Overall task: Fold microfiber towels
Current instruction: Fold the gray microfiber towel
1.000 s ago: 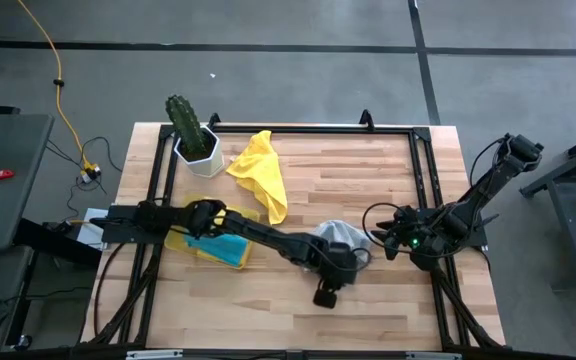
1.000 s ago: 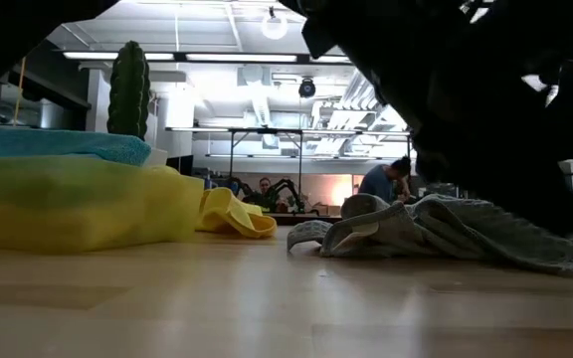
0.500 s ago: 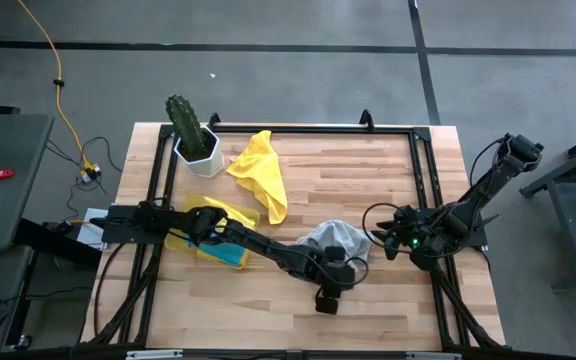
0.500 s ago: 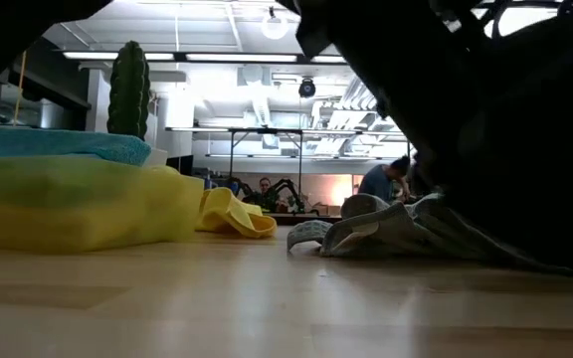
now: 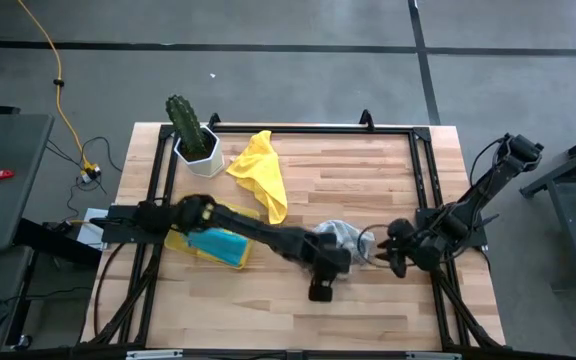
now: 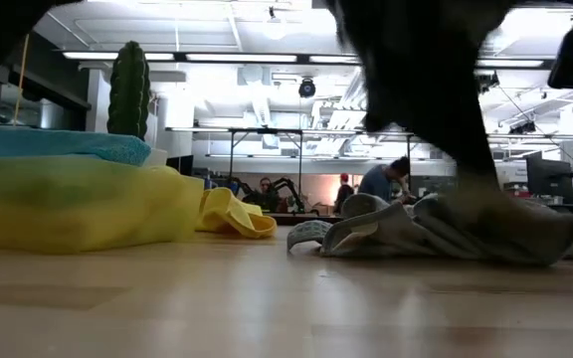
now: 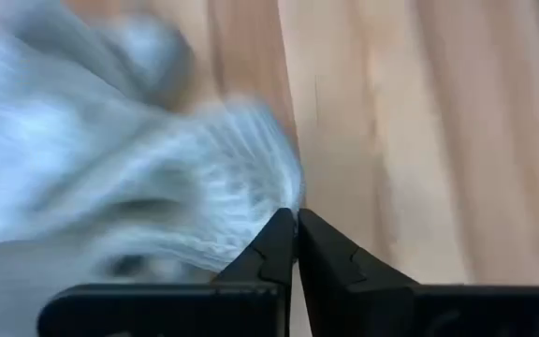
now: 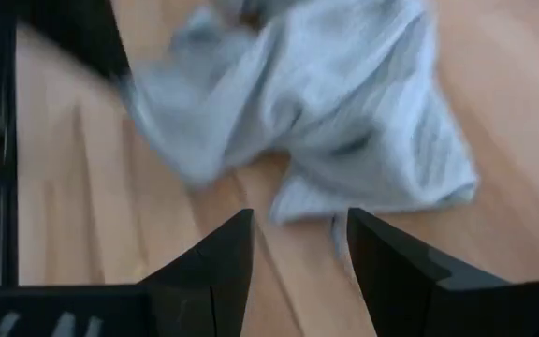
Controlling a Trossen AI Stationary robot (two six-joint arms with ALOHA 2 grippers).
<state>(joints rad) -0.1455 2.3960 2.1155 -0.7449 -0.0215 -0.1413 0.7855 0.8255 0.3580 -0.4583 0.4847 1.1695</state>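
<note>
High view | left tool [image 5: 330, 262] clenched on grey towel [image 5: 340, 236] edge | right tool [image 5: 386, 248] released, near

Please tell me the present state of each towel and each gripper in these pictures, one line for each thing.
Grey towel: crumpled on the table, an edge at the left gripper's tips.
Left gripper: shut, at the grey towel's edge.
Right gripper: open, empty, beside the grey towel.
Loose yellow towel: crumpled, unfolded, near the cactus pot.
Turquoise towel: folded, lying on yellow cloth.
</note>
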